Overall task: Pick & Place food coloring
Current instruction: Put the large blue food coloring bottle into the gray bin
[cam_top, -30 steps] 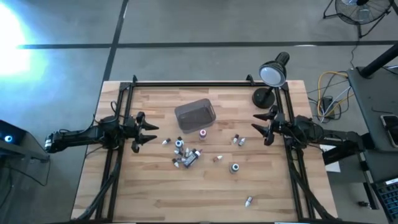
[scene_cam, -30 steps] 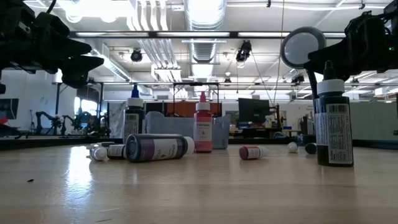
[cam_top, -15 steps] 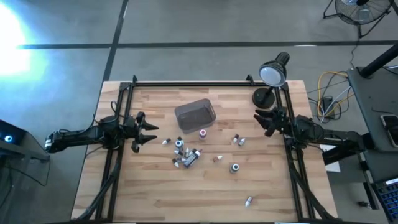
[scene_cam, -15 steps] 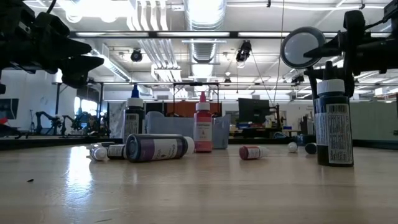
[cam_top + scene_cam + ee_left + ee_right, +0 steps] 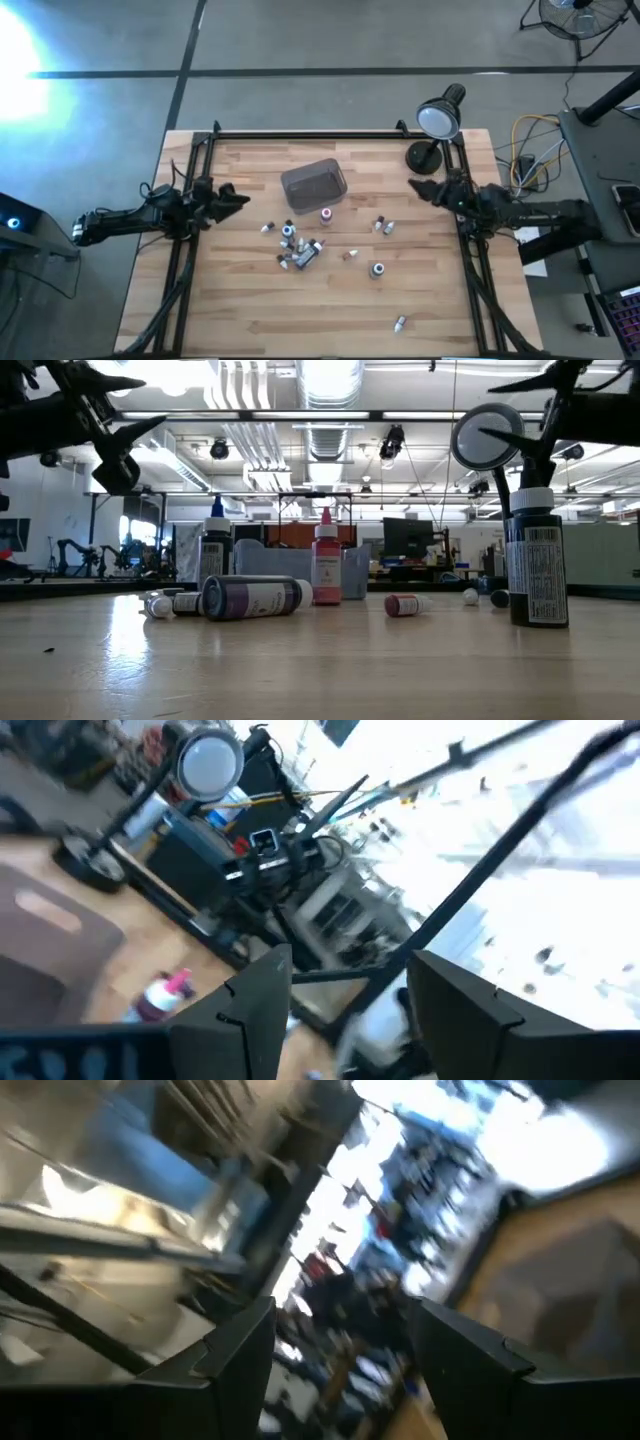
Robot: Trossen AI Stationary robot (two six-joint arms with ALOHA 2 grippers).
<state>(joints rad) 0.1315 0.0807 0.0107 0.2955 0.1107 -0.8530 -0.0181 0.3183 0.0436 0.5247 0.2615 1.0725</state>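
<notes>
Several tiny food coloring bottles [image 5: 300, 248] lie and stand mid-table, with stragglers: a pink-capped one [image 5: 326, 214], a pair [image 5: 383, 227], one [image 5: 377, 269], and one by the near edge [image 5: 400, 323]. In the low view one lies on its side [image 5: 250, 597] and a pink one stands upright [image 5: 326, 570]. My left gripper [image 5: 235, 197] hovers open, left of the cluster. My right gripper [image 5: 418, 186] hovers open, right of it. Both stand clear of the table, and their fingers show apart in the left wrist view [image 5: 350, 960] and the right wrist view [image 5: 340, 1320].
A translucent grey square tub [image 5: 314, 185] sits just beyond the bottles. A black desk lamp [image 5: 437, 120] stands at the far right corner, close to my right arm. A black frame rail [image 5: 320, 133] runs along the far edge and sides. Bare wood lies toward the near edge.
Both grippers have rolled about their wrists, so their fingers now stack one over the other in the high view. My left gripper has risen slightly. My right gripper has drawn toward the far edge, nearer the lamp. The bottles have stayed put.
</notes>
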